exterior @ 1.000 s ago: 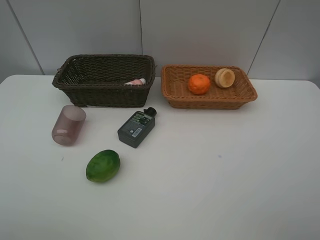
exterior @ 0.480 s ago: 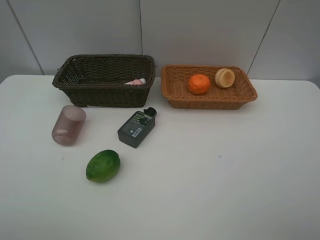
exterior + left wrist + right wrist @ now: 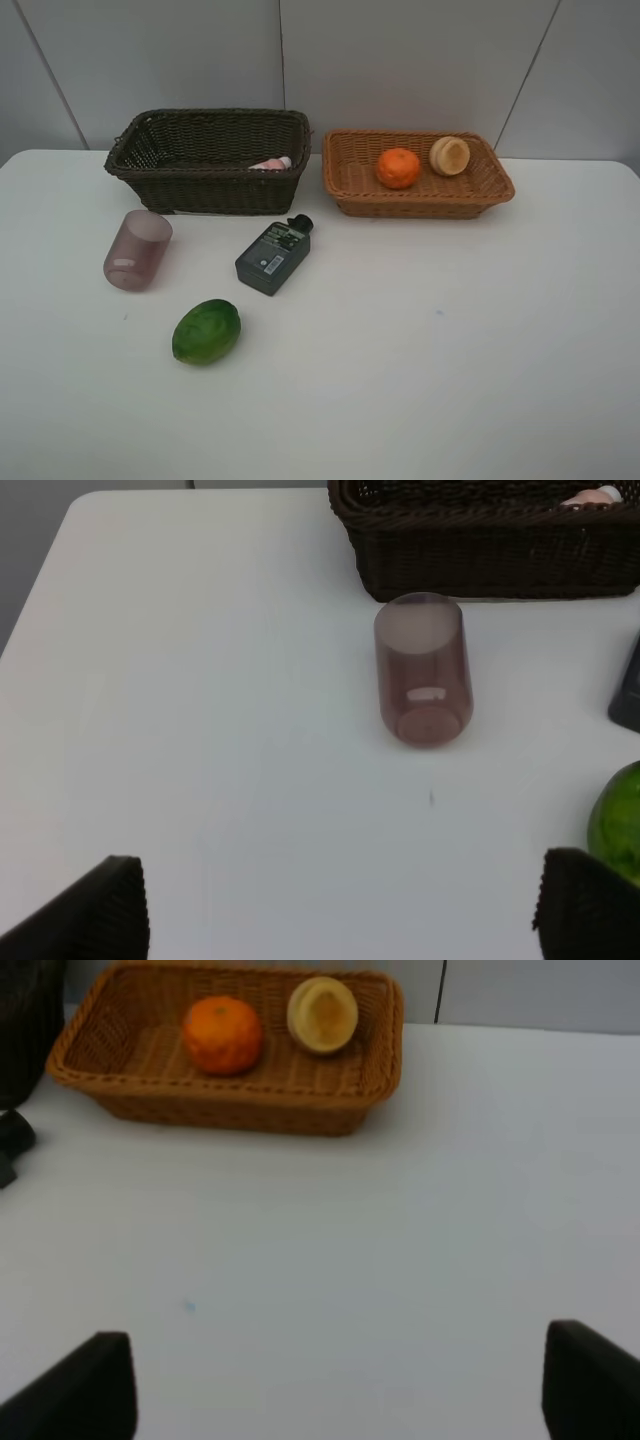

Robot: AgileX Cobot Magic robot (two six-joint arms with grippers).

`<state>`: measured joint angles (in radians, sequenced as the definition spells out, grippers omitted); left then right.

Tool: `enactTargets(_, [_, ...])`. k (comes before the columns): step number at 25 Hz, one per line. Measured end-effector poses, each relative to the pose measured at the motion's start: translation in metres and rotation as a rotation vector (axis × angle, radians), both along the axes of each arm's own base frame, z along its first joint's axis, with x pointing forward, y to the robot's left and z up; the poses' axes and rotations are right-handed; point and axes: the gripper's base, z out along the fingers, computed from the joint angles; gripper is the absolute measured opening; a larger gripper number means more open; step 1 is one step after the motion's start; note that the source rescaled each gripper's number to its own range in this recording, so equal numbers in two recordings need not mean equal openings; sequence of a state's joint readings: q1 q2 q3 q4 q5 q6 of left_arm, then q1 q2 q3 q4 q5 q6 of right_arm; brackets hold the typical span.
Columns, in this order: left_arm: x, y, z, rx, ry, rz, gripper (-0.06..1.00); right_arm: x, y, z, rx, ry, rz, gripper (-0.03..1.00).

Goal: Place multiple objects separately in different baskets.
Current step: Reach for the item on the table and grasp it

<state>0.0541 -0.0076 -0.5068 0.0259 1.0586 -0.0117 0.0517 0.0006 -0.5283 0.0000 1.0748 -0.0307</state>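
My left gripper (image 3: 340, 910) hangs wide open and empty (right gripper (image 3: 332, 1385) too), short of the cup (image 3: 423, 670) lying sideways on the left, near the dark basket (image 3: 470, 560); probably light, slick plastic, so I'd pinch across its middle.

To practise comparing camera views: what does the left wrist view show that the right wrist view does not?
Only left wrist: the purple cup, the green fruit, the pink bottle. Only right wrist: the tan basket holding the orange and a pale round fruit. Both: the white table, and parts of the dark basket and dark bottle.
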Motion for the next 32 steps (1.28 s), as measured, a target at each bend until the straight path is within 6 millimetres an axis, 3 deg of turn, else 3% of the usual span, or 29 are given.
enactTargets(32, [0.0000, -0.0001, 0.0000, -0.001, 0.000, -0.001, 1.00, 0.0004, -0.0046, 0.0000, 0.013, -0.012, -0.066, 0.82])
